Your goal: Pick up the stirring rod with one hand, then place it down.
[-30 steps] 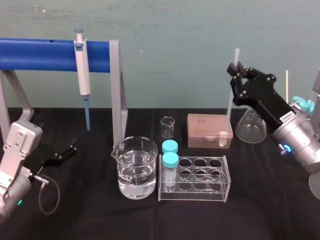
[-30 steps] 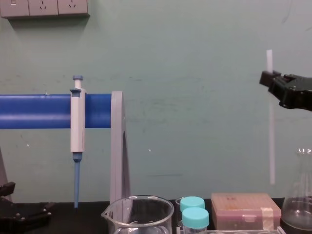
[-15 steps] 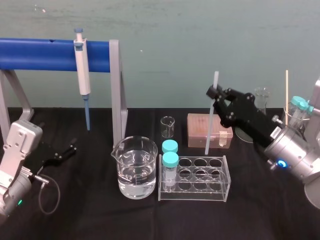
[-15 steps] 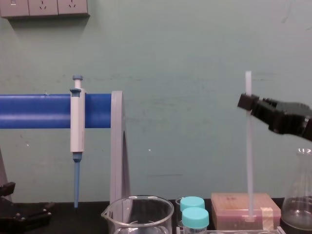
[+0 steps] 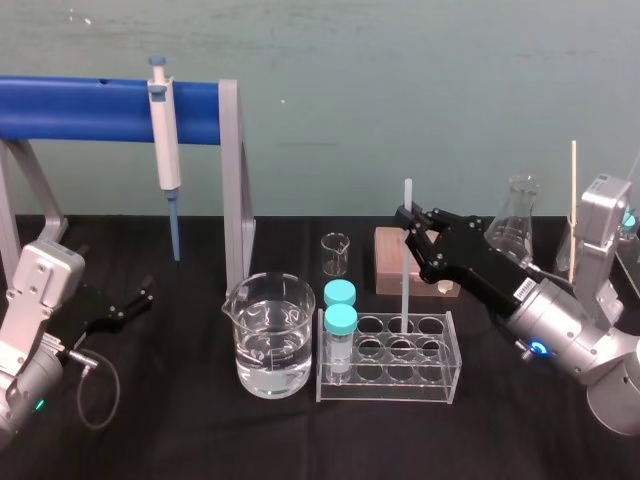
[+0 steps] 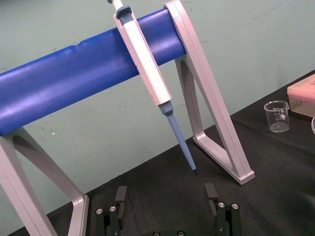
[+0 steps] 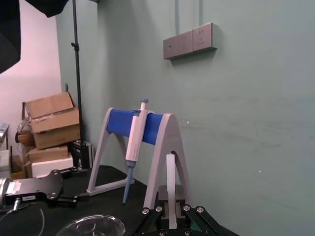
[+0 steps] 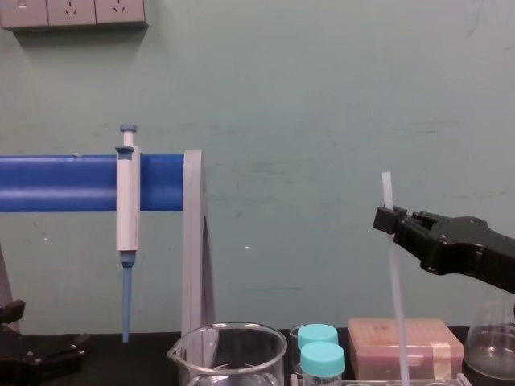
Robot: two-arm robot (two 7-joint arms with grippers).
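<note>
Since the right gripper [image 5: 410,220], clamping the rod [image 5: 405,275], has lowered it into the rack [image 5: 440,388], release looms; left gripper [image 5: 145,297] idles wide.

Pale green wall [image 8: 322,80] with sockets [image 8: 72,11], stacked cardboard boxes [image 7: 51,123] beyond

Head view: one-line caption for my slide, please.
Right gripper holds the stirring rod upright, lower end at the clear tube rack; left gripper rests open at left.
</note>
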